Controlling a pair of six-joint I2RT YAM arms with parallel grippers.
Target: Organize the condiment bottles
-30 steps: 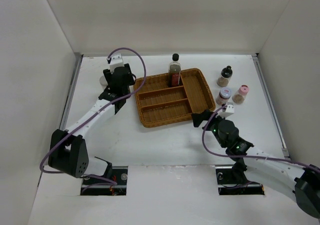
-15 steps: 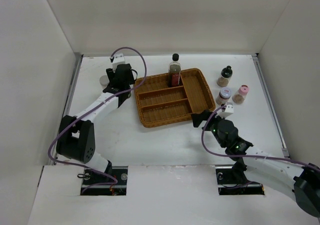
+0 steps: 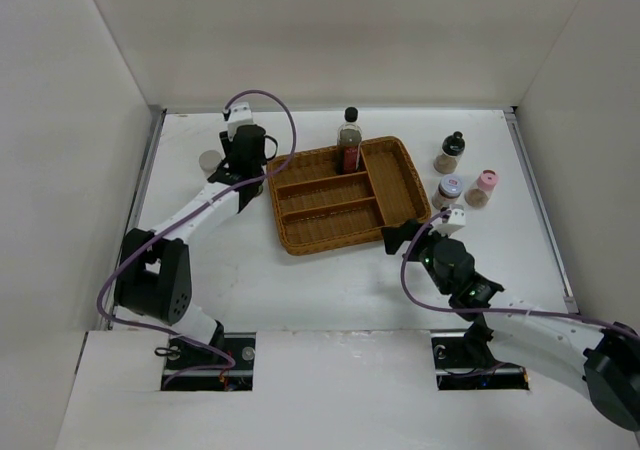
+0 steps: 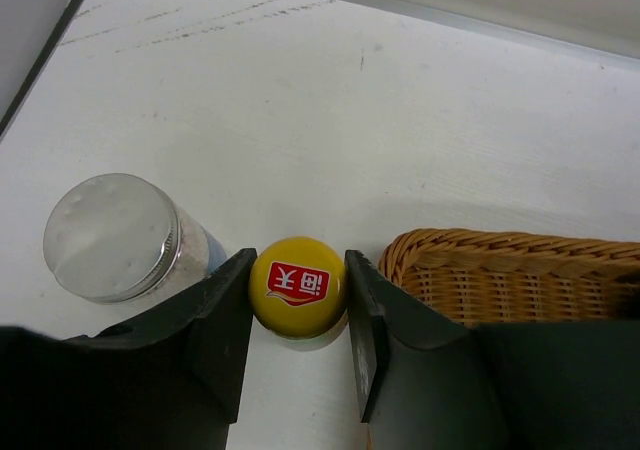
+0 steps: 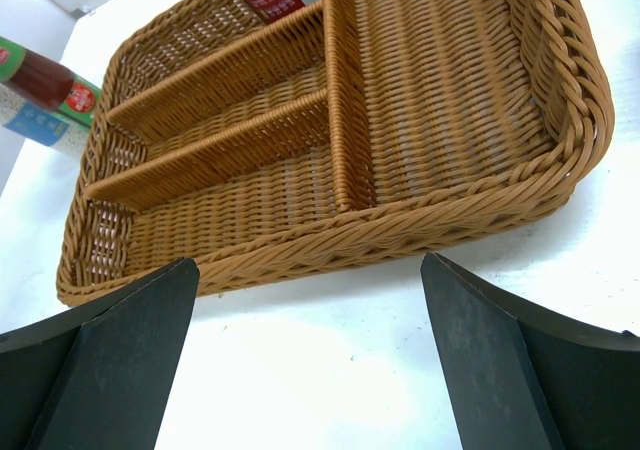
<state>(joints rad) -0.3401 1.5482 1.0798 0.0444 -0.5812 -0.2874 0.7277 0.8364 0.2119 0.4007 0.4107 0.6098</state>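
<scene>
So the divided tray [image 3: 395, 185] is sitting mid-table [image 3: 300, 280], and the tall sauce bottle [image 3: 349, 140] is standing in its far slot, right against the cross divider. The small bottle [image 4: 298, 285] is standing just off the tray's left rim, with the left gripper [image 4: 298, 270] squeezing it from both sides. The jar [image 4: 115, 235] is sitting just left of that. Right of the tray, three shakers are standing:
- far shaker [image 3: 451, 152] behind
- inner shaker [image 3: 448, 191] just beside the rim
- outer shaker [image 3: 483, 187] to its right

The right gripper [image 5: 308, 262] is hanging spread wide at the tray's near right corner.
</scene>
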